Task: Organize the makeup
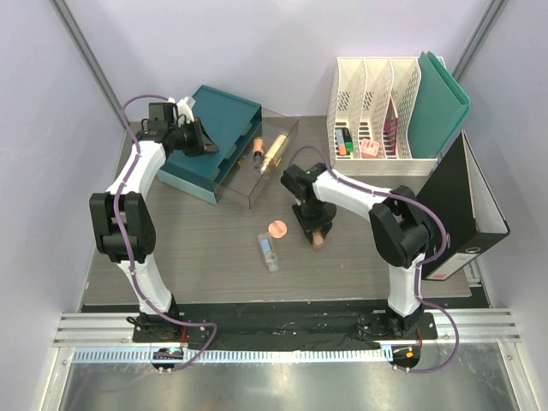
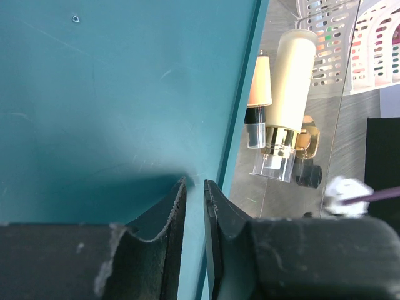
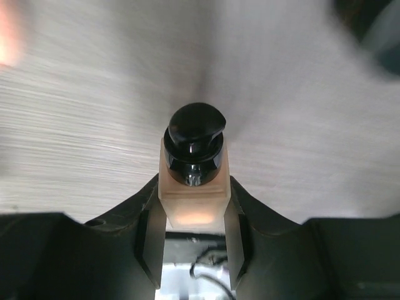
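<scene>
I am viewing a grey wood-grain table (image 1: 214,265) between lilac walls (image 1: 257,43); white file holders (image 1: 368,86) and a teal drawer unit (image 1: 214,111) are standing behind. Mid-table, my right gripper (image 3: 194,187) is clamping the peach bottle (image 3: 190,215), black cap (image 3: 194,134) pointing away along the fingers; my left gripper (image 2: 195,187) is sitting near-closed at the teal edge, grip unclear

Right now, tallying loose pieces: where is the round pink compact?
In the top view the round pink compact lies on the table near its middle, just left of the right gripper and beyond the clear tube.
</scene>
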{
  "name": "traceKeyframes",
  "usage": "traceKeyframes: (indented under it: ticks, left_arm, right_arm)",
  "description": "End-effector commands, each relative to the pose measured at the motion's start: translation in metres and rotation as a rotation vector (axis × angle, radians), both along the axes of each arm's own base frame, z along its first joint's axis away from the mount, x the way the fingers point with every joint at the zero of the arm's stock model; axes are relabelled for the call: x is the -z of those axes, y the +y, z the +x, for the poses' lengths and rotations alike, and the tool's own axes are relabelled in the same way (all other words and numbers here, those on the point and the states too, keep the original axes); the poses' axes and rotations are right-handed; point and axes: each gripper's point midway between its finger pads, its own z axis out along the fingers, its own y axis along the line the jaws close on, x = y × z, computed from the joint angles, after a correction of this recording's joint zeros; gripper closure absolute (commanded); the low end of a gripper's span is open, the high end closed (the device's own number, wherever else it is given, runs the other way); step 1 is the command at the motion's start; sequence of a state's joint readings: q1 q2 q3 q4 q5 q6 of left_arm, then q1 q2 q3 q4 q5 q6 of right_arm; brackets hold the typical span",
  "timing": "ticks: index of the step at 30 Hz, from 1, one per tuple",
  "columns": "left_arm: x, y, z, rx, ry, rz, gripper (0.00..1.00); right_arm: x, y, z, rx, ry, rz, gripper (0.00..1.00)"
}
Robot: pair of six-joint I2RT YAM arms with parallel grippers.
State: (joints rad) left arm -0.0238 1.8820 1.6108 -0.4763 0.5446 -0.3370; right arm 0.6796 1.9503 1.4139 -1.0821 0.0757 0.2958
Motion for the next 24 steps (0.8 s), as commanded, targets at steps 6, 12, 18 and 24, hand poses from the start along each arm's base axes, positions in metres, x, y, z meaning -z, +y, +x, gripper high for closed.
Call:
traceKeyframes:
  ticks: [6, 12, 18, 24]
  left_arm:
    - [0.078, 0.016, -0.043, -0.033, 0.286, 0.099, 0.8]
    - [0.076, 0.015, -0.043, -0.032, 0.286, 0.09, 0.8]
    - [0.068, 0.016, -0.041, -0.035, 0.27, 0.093, 0.79]
    - [0.064, 0.013, -0.041, -0.033, 0.265, 0.082, 0.79]
  right_arm:
    - [-0.173, 0.093, 0.111, -0.101, -0.507, 0.445, 0.99]
    - [-0.227, 0.156, 0.161, -0.059, -0.584, 0.691, 0.99]
    - [-0.228, 0.203, 0.184, -0.018, -0.556, 0.876, 0.99]
    - [-0.208, 0.227, 0.202, 0.021, -0.536, 0.941, 0.96]
